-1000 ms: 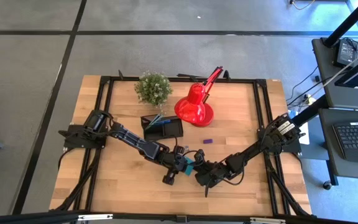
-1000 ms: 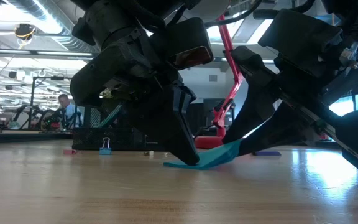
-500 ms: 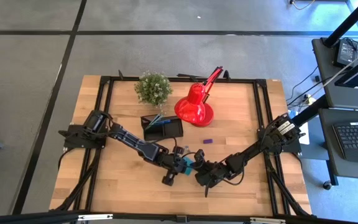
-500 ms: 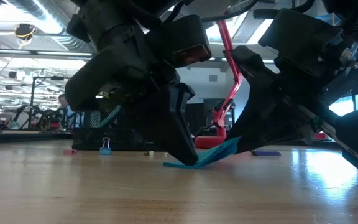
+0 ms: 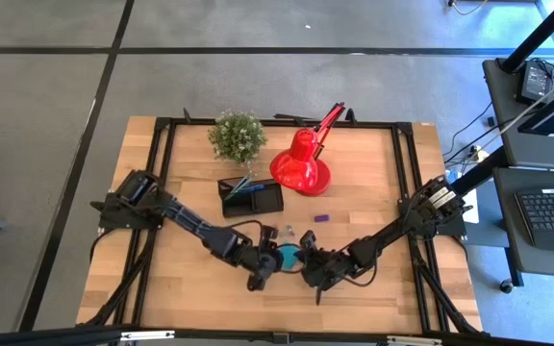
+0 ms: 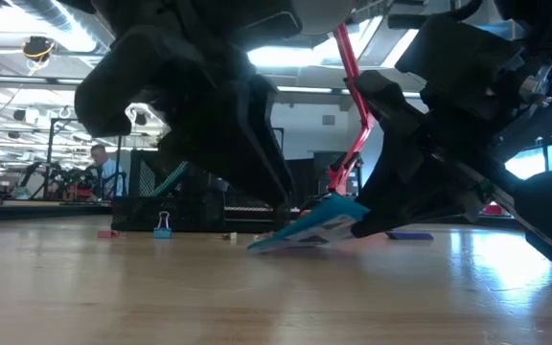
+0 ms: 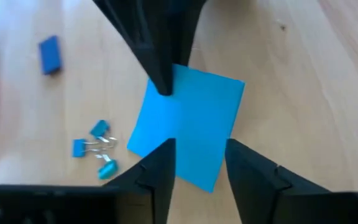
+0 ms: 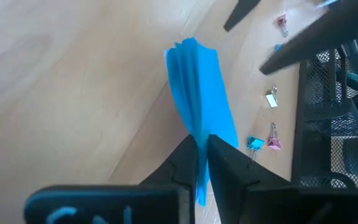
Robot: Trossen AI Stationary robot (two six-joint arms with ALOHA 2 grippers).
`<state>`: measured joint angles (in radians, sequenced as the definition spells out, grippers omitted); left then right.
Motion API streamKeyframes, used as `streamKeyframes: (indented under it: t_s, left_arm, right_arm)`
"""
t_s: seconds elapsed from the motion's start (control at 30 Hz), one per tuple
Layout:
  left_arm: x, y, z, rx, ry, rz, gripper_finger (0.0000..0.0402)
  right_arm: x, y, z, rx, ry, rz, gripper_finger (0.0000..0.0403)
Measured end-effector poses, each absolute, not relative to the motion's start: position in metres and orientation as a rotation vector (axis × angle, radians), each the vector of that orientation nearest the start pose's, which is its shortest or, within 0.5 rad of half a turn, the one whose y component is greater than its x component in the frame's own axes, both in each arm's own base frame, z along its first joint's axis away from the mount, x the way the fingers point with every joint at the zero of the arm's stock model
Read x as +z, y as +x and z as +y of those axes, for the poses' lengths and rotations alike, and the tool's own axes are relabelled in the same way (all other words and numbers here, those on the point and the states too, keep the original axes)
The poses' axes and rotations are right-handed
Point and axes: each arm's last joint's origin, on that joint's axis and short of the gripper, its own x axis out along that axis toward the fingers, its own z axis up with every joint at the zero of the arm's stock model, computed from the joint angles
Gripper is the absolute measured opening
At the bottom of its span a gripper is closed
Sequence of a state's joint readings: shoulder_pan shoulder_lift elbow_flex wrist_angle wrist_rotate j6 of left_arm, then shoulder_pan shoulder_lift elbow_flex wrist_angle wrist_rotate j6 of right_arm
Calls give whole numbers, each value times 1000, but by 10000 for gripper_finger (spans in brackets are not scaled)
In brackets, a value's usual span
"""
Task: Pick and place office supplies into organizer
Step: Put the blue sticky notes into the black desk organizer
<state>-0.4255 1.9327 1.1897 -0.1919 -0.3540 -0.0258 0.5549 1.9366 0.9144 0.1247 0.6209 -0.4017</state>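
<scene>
Right tool (image 8: 201,144): pinches the blue sticky pad (image 8: 199,112) by one edge.
Left tool (image 7: 194,163): let go, fingers apart over it.
Pad: tilted, low over the worktop (image 5: 200,279).
Tip: squeeze tight, lift slowly toward the black tray (image 5: 253,197).

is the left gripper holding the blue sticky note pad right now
No. The left gripper stands open above the sticky-note pad; the right gripper is the one pinching its edge.

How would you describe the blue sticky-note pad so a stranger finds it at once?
From the red lamp, go toward the table's near edge, where the two arms meet. The sticky-note pad is there, pinched at one edge by the right tool. It is the only flat, square, bright blue thing.
</scene>
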Motion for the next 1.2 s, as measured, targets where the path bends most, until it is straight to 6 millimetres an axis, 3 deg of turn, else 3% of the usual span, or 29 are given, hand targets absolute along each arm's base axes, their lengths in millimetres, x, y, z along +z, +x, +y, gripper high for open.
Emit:
streamKeyframes:
  t_s: [0.27,0.67,1.0,1.2]
  left_arm:
    - [153,352,-166,23,337,848,169]
    - [151,338,-179,179,370,839,171]
    - [125,341,-179,239,324,882,171]
    - [124,341,-177,343,270,834,171]
  right_arm:
    - [108,314,173,67,-889,762,38]
    - [119,324,172,-3,-842,742,38]
    - [127,330,174,-40,-794,713,38]
    - [128,332,171,-52,-786,717,38]
